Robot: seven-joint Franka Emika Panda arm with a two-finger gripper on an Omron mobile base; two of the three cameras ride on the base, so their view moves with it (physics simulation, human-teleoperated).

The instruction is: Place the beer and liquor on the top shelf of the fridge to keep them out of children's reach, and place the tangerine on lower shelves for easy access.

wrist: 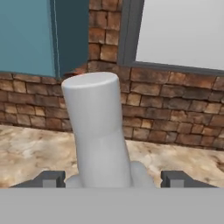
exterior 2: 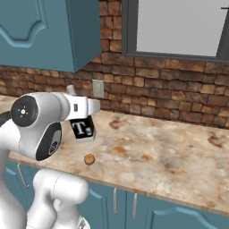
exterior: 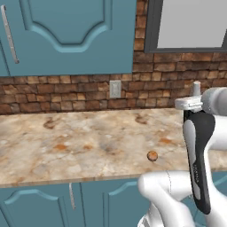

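Item: the liquor [wrist: 98, 127], a clear squarish bottle with a long neck, a pale cap and a black label with a white mark. It is upright off to one side of the tangerine [exterior 2: 90, 159], held above the table, and I am seeing its neck rising straight up in the hand view. Holder: the claw [wrist: 112, 178] is sitting spread wide with one dark tip on each side of the bottle's shoulders. The pads are gripping the glass, and the base is clear of the table [exterior: 66, 142]. Hazards I am weighing: the glass is looking smooth and the bottle tall, so a loose or high pinch is likely letting it slip or swing during any carry toward the fridge's top shelf. A skewed carry is risking a swing that knocks it into the tangerine. That fruit, small, round and orange-tan, is lying loose near the table's front edge, and a knock is liable to be rolling it off.
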